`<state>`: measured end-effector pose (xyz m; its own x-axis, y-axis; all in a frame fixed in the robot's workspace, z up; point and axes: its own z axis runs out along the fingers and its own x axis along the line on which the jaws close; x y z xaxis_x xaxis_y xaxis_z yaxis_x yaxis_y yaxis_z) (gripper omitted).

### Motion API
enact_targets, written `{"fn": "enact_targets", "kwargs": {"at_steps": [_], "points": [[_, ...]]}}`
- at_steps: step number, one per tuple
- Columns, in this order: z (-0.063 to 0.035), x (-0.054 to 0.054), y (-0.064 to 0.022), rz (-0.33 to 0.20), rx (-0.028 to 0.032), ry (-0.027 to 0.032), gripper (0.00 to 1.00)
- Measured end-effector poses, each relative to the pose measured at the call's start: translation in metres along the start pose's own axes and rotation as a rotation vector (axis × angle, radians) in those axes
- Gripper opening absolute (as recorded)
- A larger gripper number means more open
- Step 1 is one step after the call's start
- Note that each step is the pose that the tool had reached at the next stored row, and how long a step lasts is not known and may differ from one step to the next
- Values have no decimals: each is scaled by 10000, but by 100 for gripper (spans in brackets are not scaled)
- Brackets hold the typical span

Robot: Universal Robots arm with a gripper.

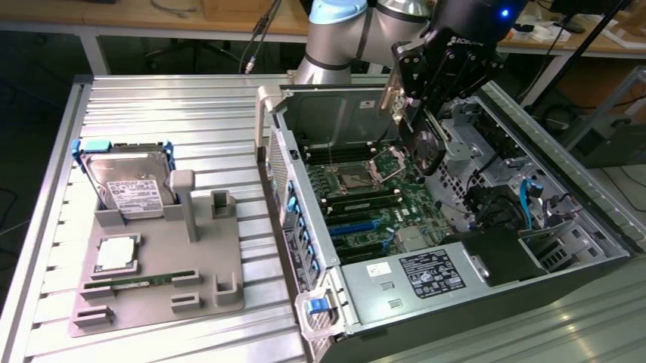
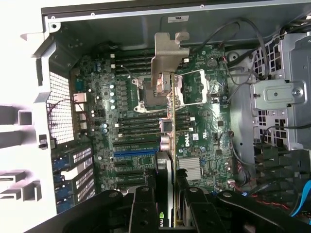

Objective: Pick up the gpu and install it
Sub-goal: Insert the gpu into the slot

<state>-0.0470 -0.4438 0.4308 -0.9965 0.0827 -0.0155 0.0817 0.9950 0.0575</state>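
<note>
Claw (image 1: 422,125) grasps the gpu (image 1: 428,147) edge-on over the case (image 1: 343,113) at the exterior view's two o'clock; the card looks stiff and fragile, likely best held by its edges.

The pincer (image 2: 167,201) grips the gpu (image 2: 168,121), its dark fingers (image 2: 143,199) pressed on either face of the card, which is seen edge-on. The card's silver bracket (image 2: 166,53) is at the end far from the pincer. The card hangs above the motherboard (image 2: 126,121) inside the open computer case (image 2: 121,19), crossing over the processor socket (image 2: 143,90). A blue slot (image 2: 133,153) lies on the board near the fingers. A metal drive cage (image 2: 279,92) and blue cables (image 2: 299,199) sit beside the board.
</note>
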Motion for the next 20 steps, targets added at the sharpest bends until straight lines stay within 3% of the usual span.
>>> {"fn": "enact_targets", "kwargs": {"at_steps": [20], "points": [[0, 0, 0, -478, -7, 27, 27]]}}
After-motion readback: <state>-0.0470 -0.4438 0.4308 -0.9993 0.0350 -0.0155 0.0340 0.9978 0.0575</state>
